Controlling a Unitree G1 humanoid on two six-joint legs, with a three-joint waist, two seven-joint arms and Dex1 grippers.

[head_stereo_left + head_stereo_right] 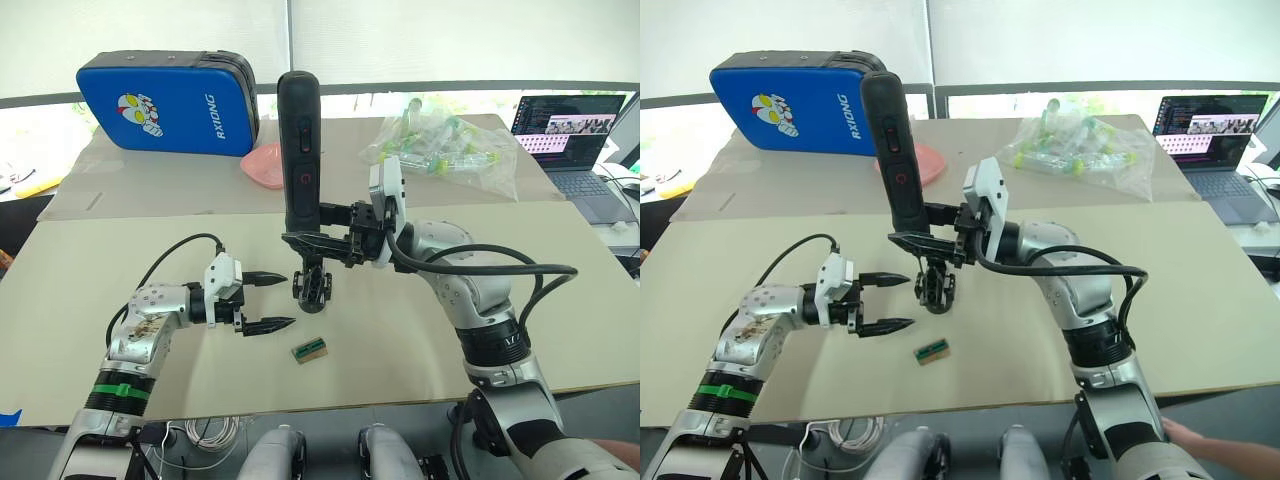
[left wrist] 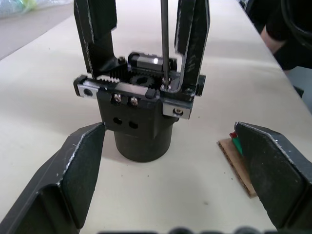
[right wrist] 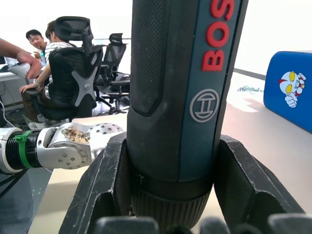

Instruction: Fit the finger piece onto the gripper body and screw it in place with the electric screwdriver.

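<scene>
Surroundings, head views: beige table. Blue padded case at upper left of frame, lettered "RXIONG" beside a cartoon figure. Pink dish just right of the case, partly hidden behind the screwdriver. Clear bag of small items at upper centre-right. Open laptop at upper right. Small tan-and-green block lies flat on the table at lower centre, near the gripper body and clear of it.

Obstructions: the right arm crosses the centre of the frame from the lower right, and its wrist covers part of the table behind the gripper body.

Task items: gripper body stands upright on the table at frame centre. Electric screwdriver is held upright directly above it, clamped near its lower end by the right gripper, fingers closed tight on the barrel. In the left wrist view the thin metal bit comes straight down to a screw on the top edge of the gripper body, next to one of two black finger pieces that stand upright on it.

Left gripper sits at lower left of centre, fingers spread apart and empty, pointing at the gripper body and just short of touching it.

Writing: red "BOS" lettering and a round logo on the screwdriver barrel in the right wrist view; remaining letters are cut off.
</scene>
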